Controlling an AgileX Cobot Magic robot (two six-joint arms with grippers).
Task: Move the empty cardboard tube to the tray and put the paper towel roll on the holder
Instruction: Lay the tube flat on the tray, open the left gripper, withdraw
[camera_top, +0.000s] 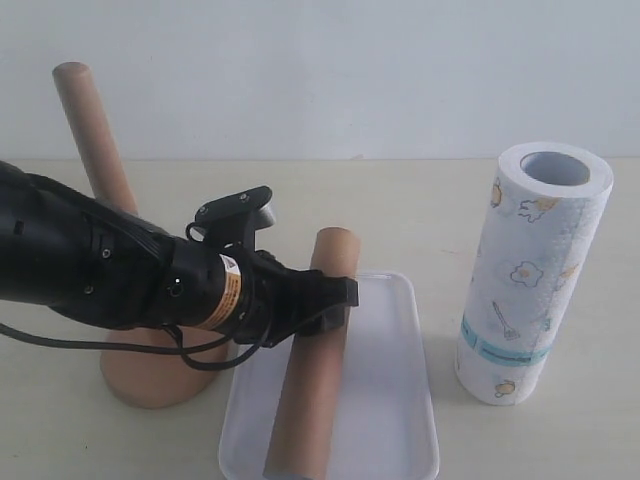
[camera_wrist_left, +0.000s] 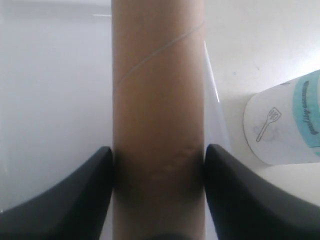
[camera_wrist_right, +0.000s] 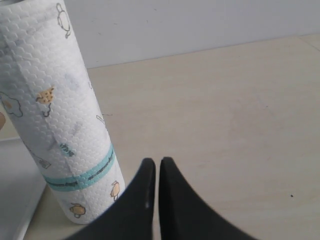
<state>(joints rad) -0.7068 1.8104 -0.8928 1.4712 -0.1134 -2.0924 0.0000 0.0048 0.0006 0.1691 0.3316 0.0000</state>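
The empty cardboard tube (camera_top: 308, 400) is held tilted over the white tray (camera_top: 395, 400), its far end raised. My left gripper (camera_top: 337, 300) comes in from the left and is shut on the tube near its far end. In the left wrist view both black fingers press the sides of the tube (camera_wrist_left: 157, 100) over the tray (camera_wrist_left: 50, 100), with my left gripper (camera_wrist_left: 158, 150) around it. The paper towel roll (camera_top: 530, 280) stands upright right of the tray. My right gripper (camera_wrist_right: 157, 162) is shut and empty beside the roll (camera_wrist_right: 55, 120).
The wooden holder (camera_top: 150, 372) stands left of the tray, its rod (camera_top: 92, 130) bare and rising behind my left arm. The foot of the paper towel roll (camera_wrist_left: 285, 125) shows close to the tray's right rim. Beige tabletop (camera_wrist_right: 240, 115) stretches beyond the roll.
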